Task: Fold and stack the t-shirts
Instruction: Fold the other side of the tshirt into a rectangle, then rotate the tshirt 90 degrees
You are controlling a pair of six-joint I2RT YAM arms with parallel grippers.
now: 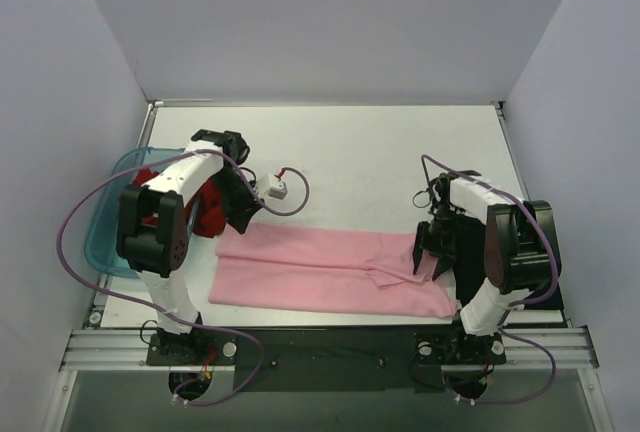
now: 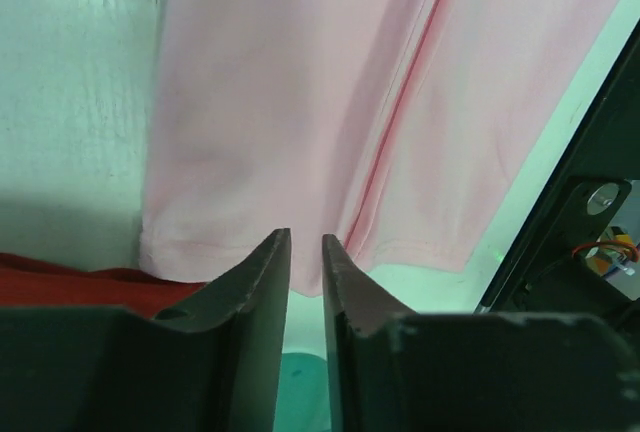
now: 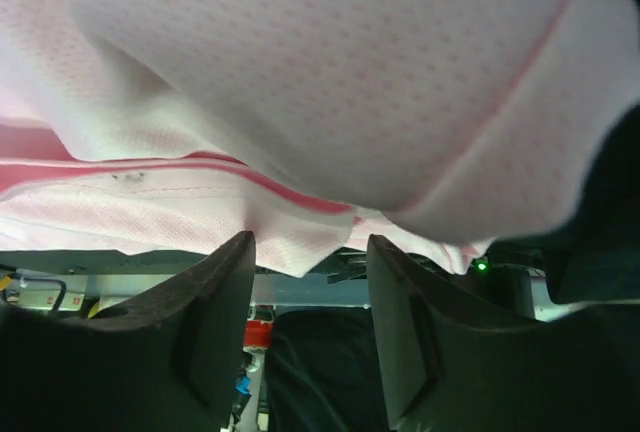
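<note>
- My right gripper (image 3: 310,242) is at the right end of the pink t-shirt (image 1: 320,270). Its fingers stand wide apart. The cloth edge hangs right at the tips, and I do not think I am pinching it.
- My left gripper (image 2: 305,237) is at the left end of the pink t-shirt, just off the hem. Its fingers are almost together, with only a thin slit, and nothing is in it.
- The pink t-shirt lies in a long flat strip on the desk (image 1: 380,152), near the front edge, between my two grippers. It looks folded the long way.
- It is soft, light and floppy. I think it will sag and bunch if I lift it in one spot. A corner at each end looks like the best place to pinch, through all the layers.
- Past the left end of the pink t-shirt, the dark red t-shirt (image 1: 212,202) is bunched up and spills out of the teal bin (image 1: 105,232).
- I can see a black t-shirt at the right end of the desk, under my right arm.
- I see no words or labels I can read.
</note>
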